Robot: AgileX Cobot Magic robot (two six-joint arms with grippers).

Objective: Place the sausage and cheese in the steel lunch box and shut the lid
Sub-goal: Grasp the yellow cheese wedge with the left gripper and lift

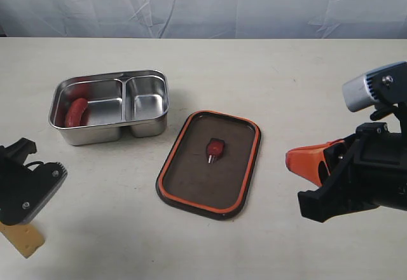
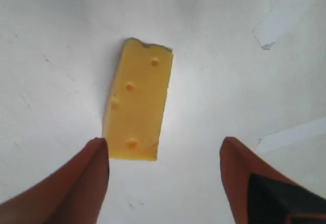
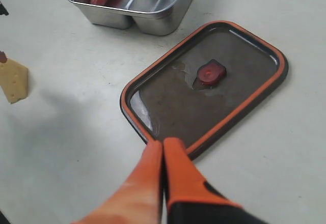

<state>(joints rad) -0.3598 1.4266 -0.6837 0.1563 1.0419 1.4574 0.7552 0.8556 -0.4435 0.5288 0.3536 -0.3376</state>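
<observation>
The steel lunch box (image 1: pixel 102 133) stands at the back left, and the red sausage (image 1: pixel 76 112) lies in its larger compartment. Beside it, the dark lid (image 1: pixel 197 178) lies on the table with its orange rim and red valve tab (image 1: pixel 215 148) facing up. The yellow cheese (image 2: pixel 137 107) rests flat on the table, just ahead of my left gripper (image 2: pixel 164 141), which is open and touches nothing. In the exterior view the cheese (image 1: pixel 22 238) peeks out below that gripper (image 1: pixel 27 194). My right gripper (image 3: pixel 163 143) is shut and empty, its tips in the air to the right of the lid.
A white cloth backdrop hangs behind the pale table (image 1: pixel 286 83). Pieces of white tape (image 2: pixel 285 15) are stuck to the table near the cheese. The right arm's dark body (image 1: pixel 362 172) fills the right side.
</observation>
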